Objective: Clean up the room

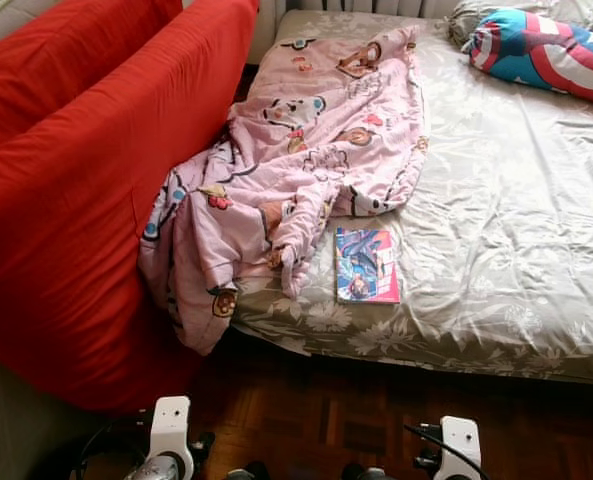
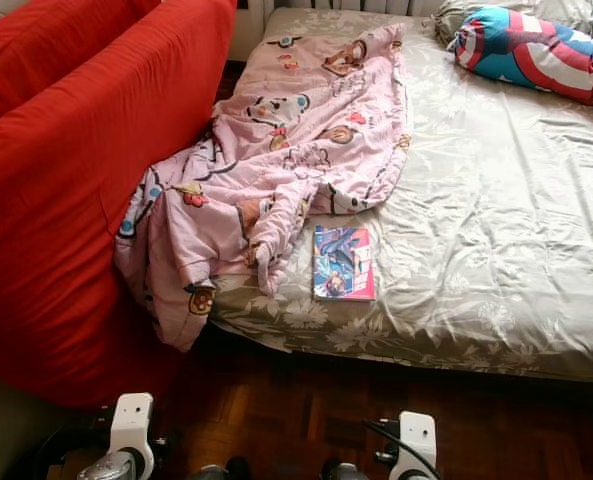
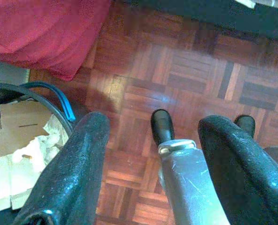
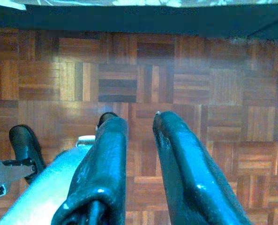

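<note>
A crumpled pink cartoon blanket [image 1: 296, 160] lies over the bed's left side, and one end hangs off the front corner toward the floor. Beside it, near the front edge of the bed [image 1: 516, 250], a colourful magazine [image 1: 366, 265] lies flat. At the bed's far right rests a red, white and blue shield-print pillow [image 1: 546, 50]. Both arms hang low over the parquet in front of the bed. My left gripper [image 3: 155, 119] is open wide and holds nothing. My right gripper [image 4: 134, 117] has a narrow gap between its fingers and is also empty.
Large red cushions stand on edge tight against the bed's left side. A dark bin [image 3: 17, 136] with cardboard and crumpled paper sits on the floor by my left arm, near the cushions' corner. Parquet floor [image 4: 199, 84] runs between me and the bed.
</note>
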